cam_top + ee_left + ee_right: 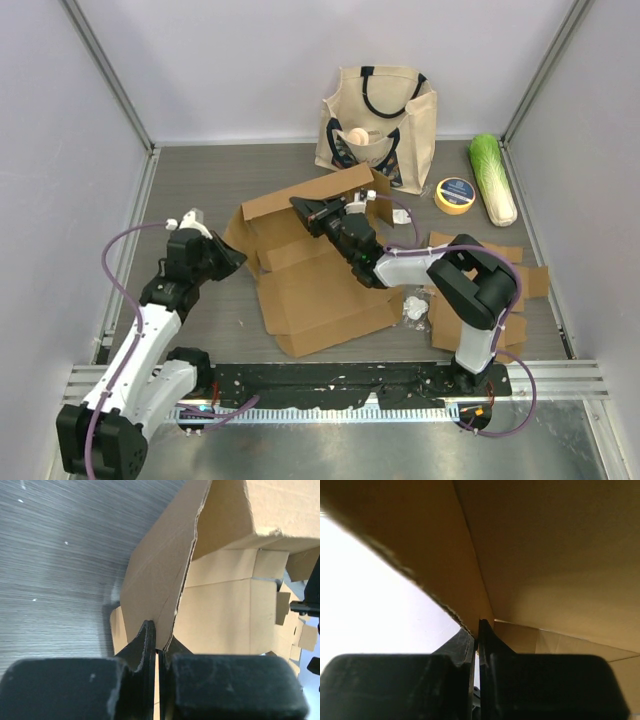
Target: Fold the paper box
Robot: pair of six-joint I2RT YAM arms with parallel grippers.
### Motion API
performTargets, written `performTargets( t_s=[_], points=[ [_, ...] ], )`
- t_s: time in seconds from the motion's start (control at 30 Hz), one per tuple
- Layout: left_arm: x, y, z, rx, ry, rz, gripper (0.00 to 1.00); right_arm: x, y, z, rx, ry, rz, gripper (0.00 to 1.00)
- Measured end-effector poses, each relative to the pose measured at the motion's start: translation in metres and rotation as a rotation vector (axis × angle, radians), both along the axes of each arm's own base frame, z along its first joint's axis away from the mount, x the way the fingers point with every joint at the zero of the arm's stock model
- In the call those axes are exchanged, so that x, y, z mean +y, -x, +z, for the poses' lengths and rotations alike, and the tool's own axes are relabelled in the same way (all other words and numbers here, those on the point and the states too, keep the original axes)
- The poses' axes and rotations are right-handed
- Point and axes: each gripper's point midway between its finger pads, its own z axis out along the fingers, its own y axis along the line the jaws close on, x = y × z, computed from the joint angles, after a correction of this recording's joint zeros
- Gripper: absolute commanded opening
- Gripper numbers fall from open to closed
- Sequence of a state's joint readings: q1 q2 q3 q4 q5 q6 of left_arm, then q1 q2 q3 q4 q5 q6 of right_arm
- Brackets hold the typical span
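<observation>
A brown cardboard paper box (310,280) lies partly unfolded in the middle of the table, its back panels raised. My left gripper (236,258) is shut on the box's left flap (160,580), which stands up between the fingers in the left wrist view. My right gripper (305,208) is shut on the upper edge of a raised back panel (480,580); in the right wrist view the cardboard fills the frame above the closed fingers (470,640).
A canvas tote bag (378,125) stands at the back. A roll of yellow tape (455,194) and a napa cabbage (492,178) lie at the back right. More flat cardboard pieces (500,260) and a crumpled white scrap (416,305) lie at the right.
</observation>
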State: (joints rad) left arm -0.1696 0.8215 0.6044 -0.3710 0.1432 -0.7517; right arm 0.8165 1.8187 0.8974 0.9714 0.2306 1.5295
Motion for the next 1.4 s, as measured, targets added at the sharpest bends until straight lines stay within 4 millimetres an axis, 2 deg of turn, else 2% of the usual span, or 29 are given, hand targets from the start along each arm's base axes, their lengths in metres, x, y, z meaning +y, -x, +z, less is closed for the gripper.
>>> performTargets(
  t_s=[0.1,0.23,0.43,0.63,0.67,0.73,0.8,0.93,1.03,1.1,1.2,1.3,1.4],
  points=[
    [-0.014,0.003,-0.007,-0.002,0.008,-0.037,0.0,-0.002,0.001,-0.005,0.008,0.006,-0.008,0.01],
    [-0.035,0.005,-0.006,-0.035,-0.024,-0.081,0.04,-0.006,0.003,-0.012,0.026,-0.001,-0.014,0.01],
    [-0.048,0.0,-0.01,-0.054,-0.061,-0.087,0.04,-0.022,0.012,-0.024,0.04,0.001,-0.03,0.01],
    [-0.057,-0.006,-0.018,-0.068,-0.079,-0.087,0.21,-0.036,0.016,-0.028,0.04,-0.024,-0.051,0.01],
    [-0.058,-0.007,-0.02,-0.068,-0.084,-0.09,0.31,-0.037,0.017,-0.029,0.039,-0.026,-0.05,0.01],
    [-0.059,-0.007,-0.022,-0.073,-0.093,-0.094,0.41,-0.038,0.019,-0.029,0.037,-0.031,-0.047,0.01],
    [-0.056,-0.007,-0.021,-0.089,-0.098,-0.086,0.51,-0.038,0.022,-0.03,0.034,-0.033,-0.037,0.01],
    [-0.047,-0.001,-0.003,-0.163,-0.085,-0.062,0.57,-0.037,0.025,-0.029,0.029,-0.037,-0.011,0.01],
    [-0.037,0.009,0.031,-0.276,-0.052,-0.042,0.54,-0.037,0.025,-0.029,0.028,-0.037,-0.003,0.01],
    [-0.028,0.016,0.049,-0.337,-0.035,-0.016,0.47,-0.038,0.025,-0.029,0.026,-0.039,0.003,0.01],
    [-0.007,0.026,0.064,-0.381,-0.045,0.064,0.5,-0.038,0.024,-0.028,0.024,-0.041,0.007,0.01],
    [0.01,0.025,0.068,-0.339,-0.112,0.134,0.54,-0.039,0.024,-0.028,0.024,-0.042,0.011,0.01],
    [0.006,0.011,0.057,-0.229,-0.214,0.122,0.53,-0.039,0.024,-0.028,0.025,-0.044,0.016,0.01]
  ],
)
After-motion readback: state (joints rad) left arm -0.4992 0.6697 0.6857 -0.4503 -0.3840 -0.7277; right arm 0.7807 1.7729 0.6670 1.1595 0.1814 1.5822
